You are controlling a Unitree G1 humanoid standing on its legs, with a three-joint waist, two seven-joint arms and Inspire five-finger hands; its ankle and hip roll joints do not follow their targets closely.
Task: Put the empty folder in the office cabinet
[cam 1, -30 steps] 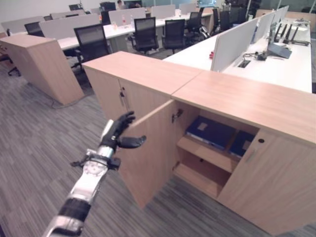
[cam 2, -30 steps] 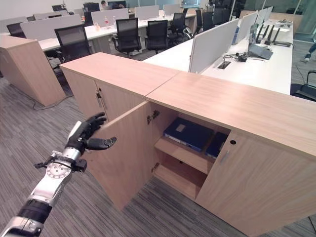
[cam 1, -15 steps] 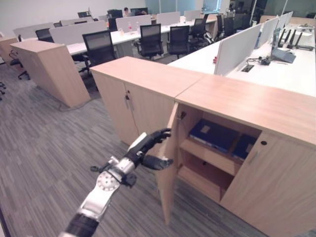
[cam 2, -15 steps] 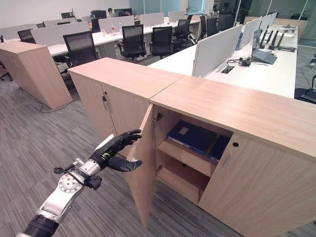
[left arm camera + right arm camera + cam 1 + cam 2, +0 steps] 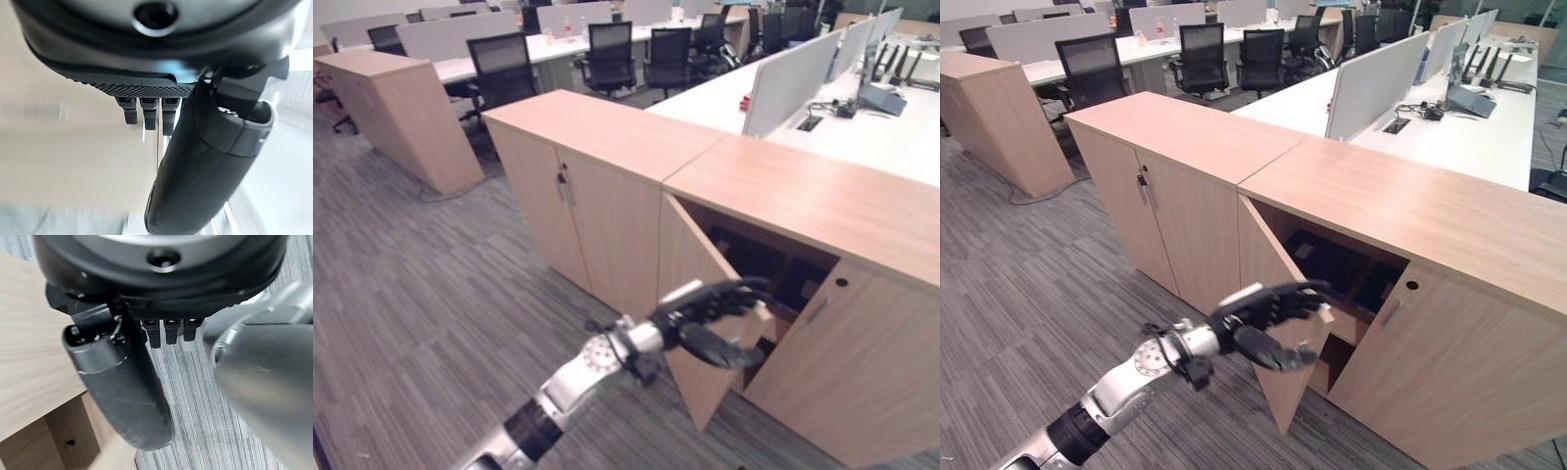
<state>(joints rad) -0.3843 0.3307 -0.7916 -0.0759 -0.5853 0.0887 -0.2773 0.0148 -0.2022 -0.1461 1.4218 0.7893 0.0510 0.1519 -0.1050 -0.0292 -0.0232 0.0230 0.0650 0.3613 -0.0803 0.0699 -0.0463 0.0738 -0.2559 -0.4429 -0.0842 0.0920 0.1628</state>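
Left hand (image 5: 1268,318) spread, fingers straight, edge-on at outer face of cabinet door (image 5: 1268,284); door half shut. Blue folder (image 5: 1317,262) lies on cabinet's upper shelf, at 1 o'clock from hand, behind door. Right hand (image 5: 122,382) relaxed, empty, near cabinet's wooden edge.

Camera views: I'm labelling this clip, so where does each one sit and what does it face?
Left eye view: head, looking down at the cabinet door; left hand on it.
Right eye view: same scene, slightly shifted; both share the dark folder inside.
Left wrist view: along the left hand, pale door close.
Right wrist view: along the right hand, over carpet and cabinet wood.
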